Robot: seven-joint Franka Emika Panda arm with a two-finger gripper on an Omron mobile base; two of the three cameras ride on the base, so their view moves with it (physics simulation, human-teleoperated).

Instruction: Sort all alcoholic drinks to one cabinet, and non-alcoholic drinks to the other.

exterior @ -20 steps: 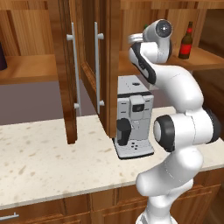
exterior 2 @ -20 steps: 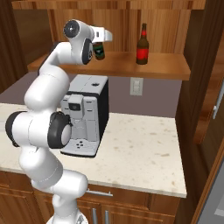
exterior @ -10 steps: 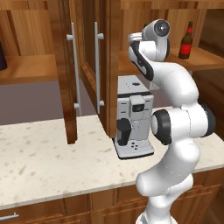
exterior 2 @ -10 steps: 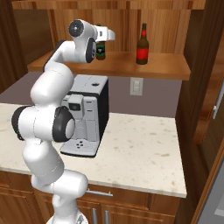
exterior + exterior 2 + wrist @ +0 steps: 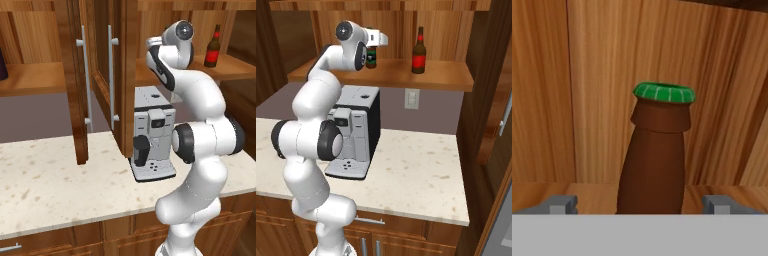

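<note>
hand view puts a brown beer bottle [image 5: 656, 165] with a green cap dead centre, standing upright on the wooden shelf, with my two fingertips [image 5: 561, 204] spread wide either side of it and clear of the glass. so the gripper [image 5: 377, 39] is released, holding nothing. in the right base view that bottle [image 5: 371, 56] sits upper centre-left on the open cabinet shelf [image 5: 441, 80], partly behind the hand, and a second beer bottle [image 5: 418, 52] with a red label stands further right on the same shelf, well apart. i read this as both alcoholic drinks now placed in this cabinet. in the left base view, a dark purple bottle [image 5: 2, 64] peeks in at the upper left edge, on the other cabinet's shelf. i can't see the white carton, so i can't say whether the non-alcoholic side is finished.
</note>
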